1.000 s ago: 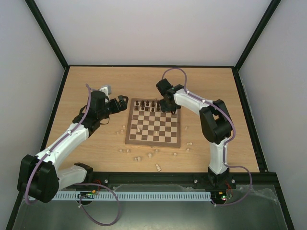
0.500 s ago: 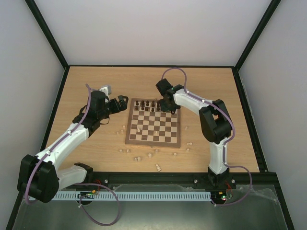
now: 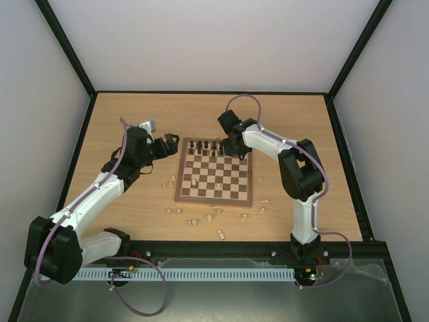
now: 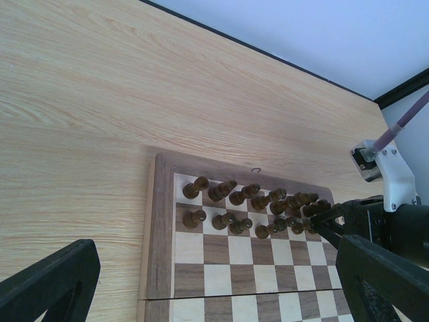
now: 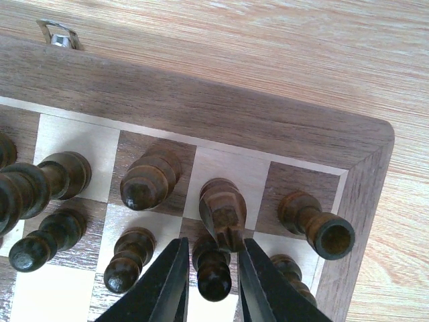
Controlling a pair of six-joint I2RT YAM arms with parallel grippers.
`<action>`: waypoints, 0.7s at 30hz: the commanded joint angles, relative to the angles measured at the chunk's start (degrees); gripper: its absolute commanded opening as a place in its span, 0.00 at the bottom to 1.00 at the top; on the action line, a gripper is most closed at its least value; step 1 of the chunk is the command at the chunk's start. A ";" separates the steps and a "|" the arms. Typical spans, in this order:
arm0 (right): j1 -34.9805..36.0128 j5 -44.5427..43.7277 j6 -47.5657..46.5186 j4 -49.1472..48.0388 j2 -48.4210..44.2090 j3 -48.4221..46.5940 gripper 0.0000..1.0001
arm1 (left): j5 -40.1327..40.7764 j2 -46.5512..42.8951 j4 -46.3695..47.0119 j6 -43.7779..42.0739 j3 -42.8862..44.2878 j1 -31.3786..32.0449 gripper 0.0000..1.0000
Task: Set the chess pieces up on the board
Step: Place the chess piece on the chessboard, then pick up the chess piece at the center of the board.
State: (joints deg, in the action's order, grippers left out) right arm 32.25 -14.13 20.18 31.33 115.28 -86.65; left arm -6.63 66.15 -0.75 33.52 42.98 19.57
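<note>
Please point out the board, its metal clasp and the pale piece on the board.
board (image 3: 216,200): top view, near border frame.
metal clasp (image 5: 59,33): right wrist view, shiny loop.
pale piece (image 3: 194,182): top view, its middle.

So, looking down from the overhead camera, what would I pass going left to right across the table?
left gripper → board → pale pieces lying just right of the board → right arm, its bent elbow

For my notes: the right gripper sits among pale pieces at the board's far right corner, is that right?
Those pieces are dark, not pale, as the right wrist view shows; the right gripper is at the board's far right corner.
</note>
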 commanded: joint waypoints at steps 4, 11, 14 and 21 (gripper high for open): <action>-0.17 -0.55 0.45 0.74 -1.05 0.37 0.24 | -0.49 -0.50 0.67 -0.56 -0.89 -0.32 1.00; -0.17 -0.79 0.70 0.02 -5.04 2.34 0.29 | -0.57 -0.65 0.85 -0.58 -1.06 -0.32 1.00; -0.17 -0.73 0.58 -0.94 -7.73 3.83 0.32 | -0.49 -0.98 0.99 -0.56 -1.30 -0.30 1.00; -0.17 -0.76 1.18 -3.68 -15.36 8.76 0.39 | -0.75 -2.28 1.96 -0.93 -2.09 -0.27 1.00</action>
State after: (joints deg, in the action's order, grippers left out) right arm 32.25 -14.24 20.80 28.67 104.84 -80.62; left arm -6.63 65.71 -0.30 33.45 41.91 19.57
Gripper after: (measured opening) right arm 0.361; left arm 0.995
